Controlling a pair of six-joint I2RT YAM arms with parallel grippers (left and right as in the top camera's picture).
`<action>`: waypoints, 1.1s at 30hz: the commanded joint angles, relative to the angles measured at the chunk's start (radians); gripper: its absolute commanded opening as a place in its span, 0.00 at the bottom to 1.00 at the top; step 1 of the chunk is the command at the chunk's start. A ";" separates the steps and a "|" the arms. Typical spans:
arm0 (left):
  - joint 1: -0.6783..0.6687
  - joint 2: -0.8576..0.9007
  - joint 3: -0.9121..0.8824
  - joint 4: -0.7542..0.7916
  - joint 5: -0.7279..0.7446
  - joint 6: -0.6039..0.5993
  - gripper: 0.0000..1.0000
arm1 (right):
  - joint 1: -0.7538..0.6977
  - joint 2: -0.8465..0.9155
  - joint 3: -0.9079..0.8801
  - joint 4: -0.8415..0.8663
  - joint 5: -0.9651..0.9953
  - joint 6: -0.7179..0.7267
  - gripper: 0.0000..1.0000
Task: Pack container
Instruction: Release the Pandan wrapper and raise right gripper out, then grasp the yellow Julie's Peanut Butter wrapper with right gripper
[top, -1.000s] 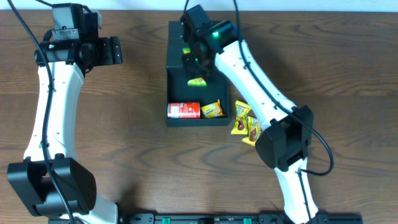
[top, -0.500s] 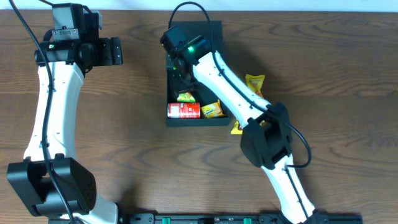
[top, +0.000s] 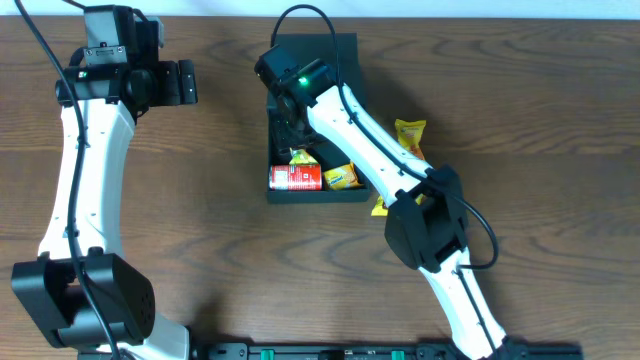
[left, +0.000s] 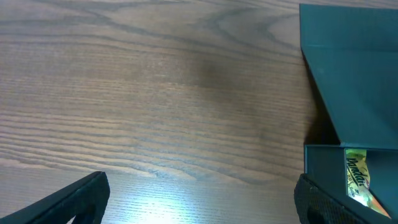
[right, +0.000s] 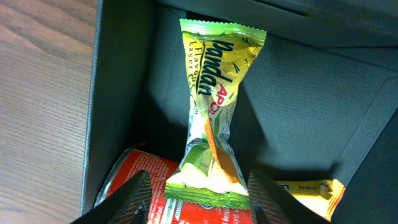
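The dark teal container (top: 318, 197) sits open at the table's middle, its lid (top: 345, 45) folded back. Inside lie a red can (top: 295, 178), a yellow packet (top: 342, 177) and a green snack packet (top: 300, 157). My right gripper (top: 292, 128) hovers inside the box, open. In the right wrist view its jaws stand either side of the green packet (right: 214, 106), which rests loose on the box floor with its lower end over the red can (right: 124, 180). My left gripper (top: 185, 82) is open over bare wood, left of the container (left: 354, 74).
One yellow snack packet (top: 410, 135) lies on the table right of the box. Another (top: 380, 206) peeks out under my right arm by the box's near right corner. The table's far edge runs just behind the lid.
My right gripper swung to the box's left side with the green packet, then opened and let it go; it now lies inside against the red can. The left arm stayed still.
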 joint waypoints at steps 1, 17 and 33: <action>0.005 0.010 0.008 -0.001 -0.014 0.014 0.97 | -0.007 -0.017 0.013 -0.013 0.016 0.002 0.44; 0.005 0.010 0.008 -0.002 -0.013 0.010 0.97 | -0.301 -0.108 -0.118 -0.161 0.287 0.011 0.56; 0.005 0.010 0.008 -0.001 -0.010 0.009 0.98 | -0.401 -0.108 -0.461 0.023 0.226 -0.010 0.50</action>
